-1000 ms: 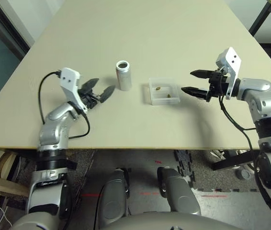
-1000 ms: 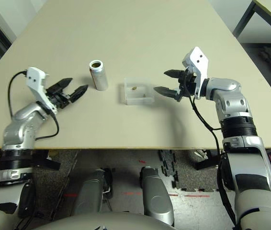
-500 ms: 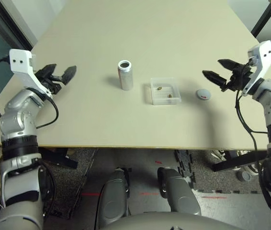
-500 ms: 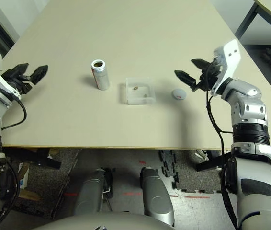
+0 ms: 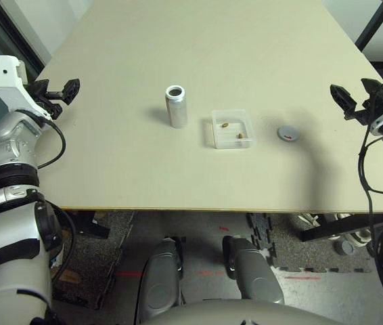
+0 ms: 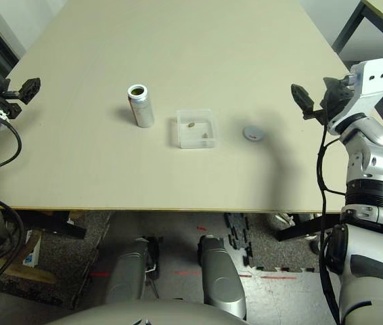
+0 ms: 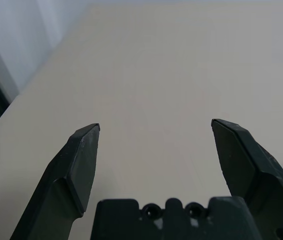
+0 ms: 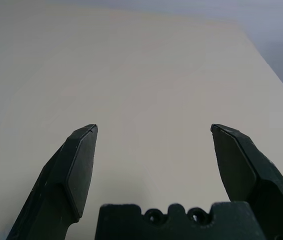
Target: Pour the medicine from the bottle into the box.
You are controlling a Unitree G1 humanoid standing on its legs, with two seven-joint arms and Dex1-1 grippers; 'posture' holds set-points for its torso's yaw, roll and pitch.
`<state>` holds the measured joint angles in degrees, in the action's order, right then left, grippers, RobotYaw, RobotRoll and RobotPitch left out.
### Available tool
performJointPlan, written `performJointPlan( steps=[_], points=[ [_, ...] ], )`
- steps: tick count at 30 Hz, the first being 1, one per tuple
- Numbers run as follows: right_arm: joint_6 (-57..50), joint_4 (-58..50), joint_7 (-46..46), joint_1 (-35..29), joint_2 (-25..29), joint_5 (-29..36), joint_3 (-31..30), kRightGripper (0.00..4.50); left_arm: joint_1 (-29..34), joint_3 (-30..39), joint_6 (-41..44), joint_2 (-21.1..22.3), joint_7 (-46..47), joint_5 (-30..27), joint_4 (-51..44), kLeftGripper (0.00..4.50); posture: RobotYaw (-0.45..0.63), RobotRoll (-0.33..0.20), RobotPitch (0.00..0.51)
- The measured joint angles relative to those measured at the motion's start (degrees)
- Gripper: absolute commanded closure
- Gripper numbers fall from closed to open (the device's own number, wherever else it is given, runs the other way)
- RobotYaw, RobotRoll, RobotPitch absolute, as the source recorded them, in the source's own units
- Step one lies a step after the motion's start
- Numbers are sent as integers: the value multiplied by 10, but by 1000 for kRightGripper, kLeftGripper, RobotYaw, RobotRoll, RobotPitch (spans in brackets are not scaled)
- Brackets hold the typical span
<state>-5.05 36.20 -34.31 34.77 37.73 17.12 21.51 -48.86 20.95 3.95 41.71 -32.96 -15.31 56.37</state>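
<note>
Left gripper (image 5: 55, 95) and right gripper (image 5: 354, 103) both spread, empty, at frame edges; bottle (image 5: 176, 106) upright mid-frame, 2 pills (image 5: 233, 131) already in box (image 5: 233, 128); pour looks done.

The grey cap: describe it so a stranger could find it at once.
On the beige table, three small things stand in a row near the middle. The flat grey round cap lies at the row's right end, beside the clear square plastic box. Unlike the upright silver metal bottle, it is a low disc.

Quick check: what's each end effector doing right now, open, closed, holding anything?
Left end effector: open, holding nothing, out by the table's left edge.
Right end effector: open, holding nothing, out by the table's right edge.
</note>
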Motion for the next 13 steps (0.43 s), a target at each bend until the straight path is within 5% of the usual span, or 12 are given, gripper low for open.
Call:
performJointPlan(
  steps=[13],
  points=[
    [14,17,18,-17,-1,6,6,0,-26,-8,-30,9,13,20,56,22,-150,0,199]
  ],
)
